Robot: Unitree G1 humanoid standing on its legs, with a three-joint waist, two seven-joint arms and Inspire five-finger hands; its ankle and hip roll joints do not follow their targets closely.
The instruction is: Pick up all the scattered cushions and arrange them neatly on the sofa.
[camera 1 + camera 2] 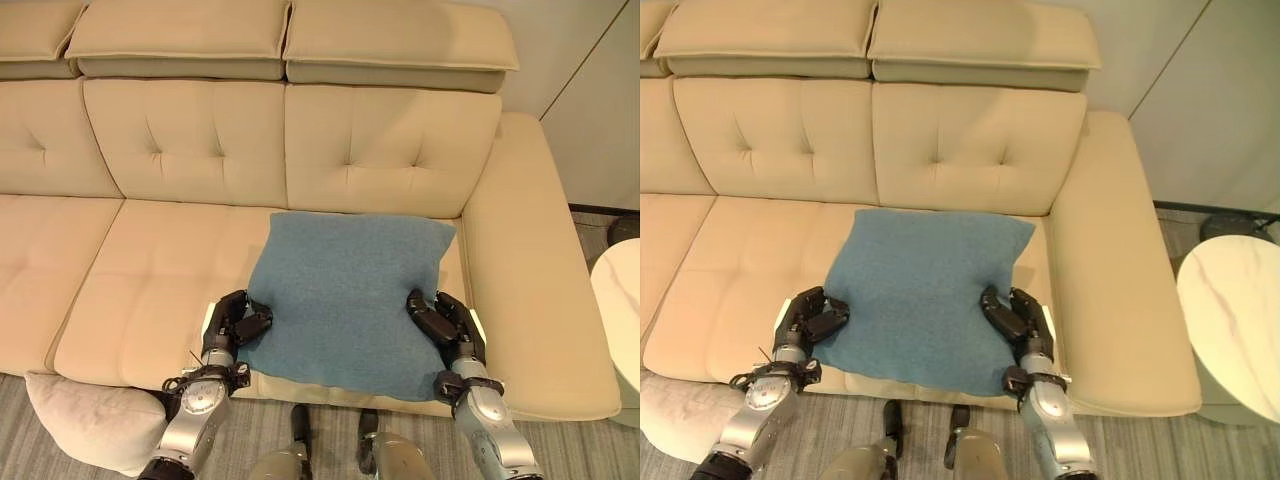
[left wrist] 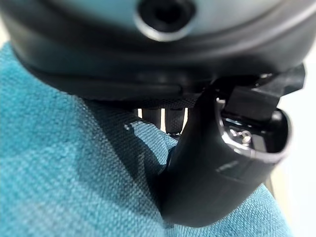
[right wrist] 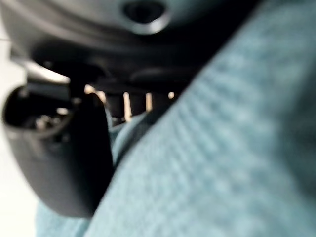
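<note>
Eye views: square teal knit-fabric cushion (image 1: 345, 300) held above beige leather sofa (image 1: 150, 270) seat, left hand (image 1: 232, 322) and right hand (image 1: 440, 318) curled onto opposite edges | left wrist: thumb pinches fabric | right wrist: same | handling: likely light, soft, floppy; grip both side edges.

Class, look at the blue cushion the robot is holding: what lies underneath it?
The blue cushion is held above the beige sofa seat, gripped at its sides by the left hand and right hand. Anything beneath the cushion is covered.
</note>
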